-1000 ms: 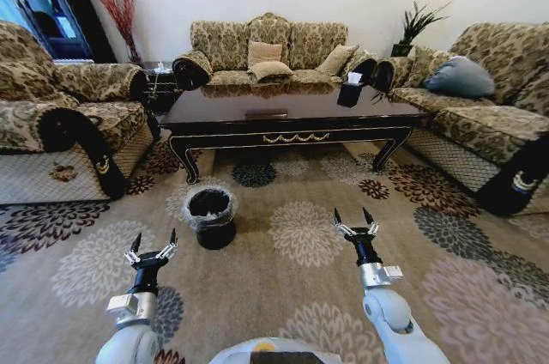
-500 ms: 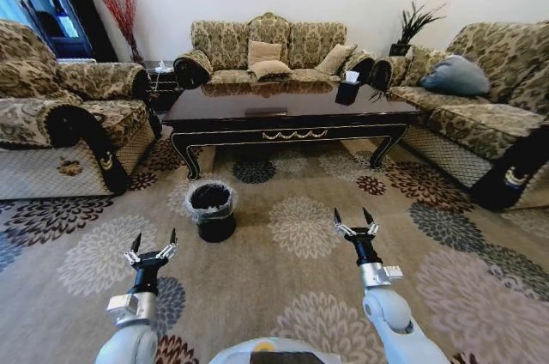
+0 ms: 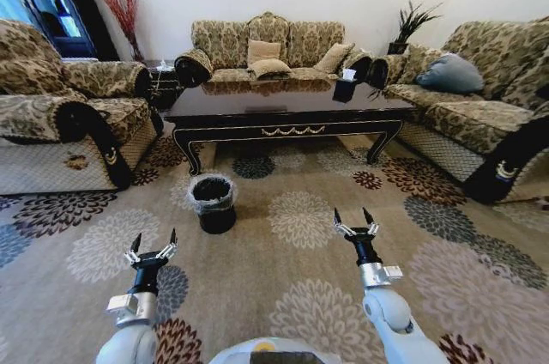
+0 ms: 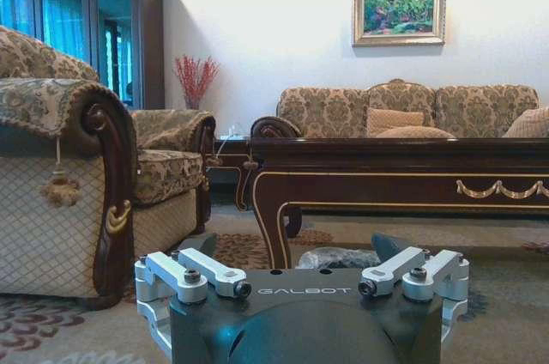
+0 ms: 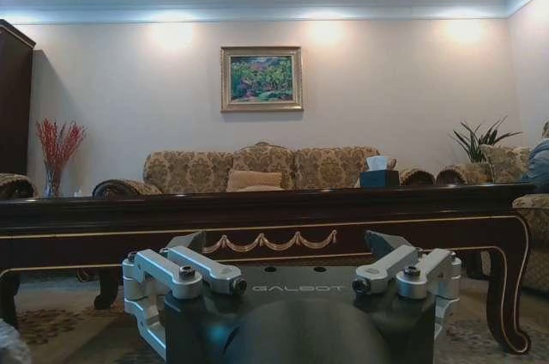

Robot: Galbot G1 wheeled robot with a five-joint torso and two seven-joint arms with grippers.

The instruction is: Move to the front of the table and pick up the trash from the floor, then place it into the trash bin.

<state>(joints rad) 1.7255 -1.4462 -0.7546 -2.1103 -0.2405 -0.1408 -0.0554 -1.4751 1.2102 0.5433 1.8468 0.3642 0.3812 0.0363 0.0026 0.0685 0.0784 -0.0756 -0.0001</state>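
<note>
Floral beige carpet spreads before you toward the glossy dark brown wooden table point(image 3: 287, 115). Both claws hang spread wide and empty: left gripper point(image 3: 151, 244), right gripper point(image 3: 353, 221). The small round black trash bin with grey liner point(image 3: 214, 202) stands ahead, nearer your left arm; no trash is discernible on the floor.

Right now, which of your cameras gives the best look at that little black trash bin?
The head view: the whole trash bin stands on the carpet before the table, grey liner over its rim. The left wrist view catches a bit of its liner behind the pincer's body. The right wrist view faces the table.
</note>
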